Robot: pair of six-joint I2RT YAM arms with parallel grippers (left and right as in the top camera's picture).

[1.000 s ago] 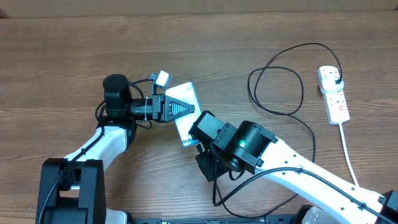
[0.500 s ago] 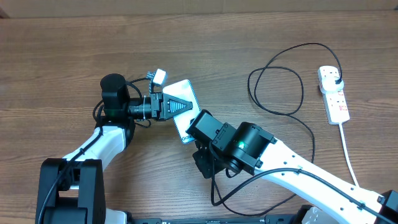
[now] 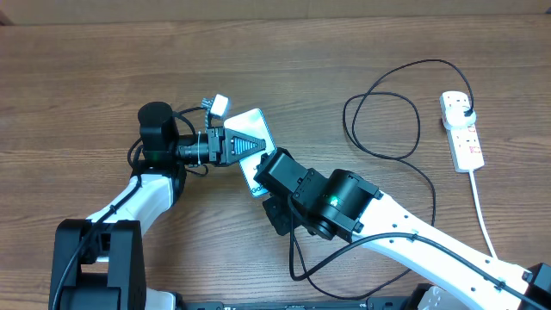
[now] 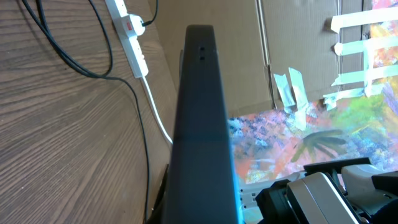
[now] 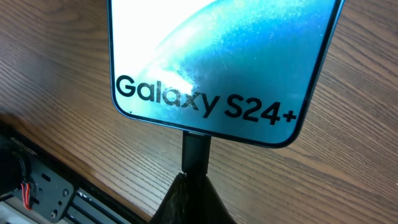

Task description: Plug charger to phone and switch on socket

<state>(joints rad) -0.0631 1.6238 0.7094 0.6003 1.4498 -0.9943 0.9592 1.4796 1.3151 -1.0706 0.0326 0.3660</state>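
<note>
The left gripper [image 3: 248,146] has its jaws clamped on the phone [image 3: 258,126], which sits tilted over the bench [image 3: 77,69], left of centre. The right gripper [image 5: 194,190] has its jaws closed on the charger [image 5: 196,151] connector. The connector tip touches the phone's lower edge, under the printed text. The socket [image 3: 462,131] lies at the far right.

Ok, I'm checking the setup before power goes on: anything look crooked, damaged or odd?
Nothing stands out. The charger meets the phone squarely at its bottom edge, the left gripper holds the phone at a diagonal, and the socket looks intact.
</note>
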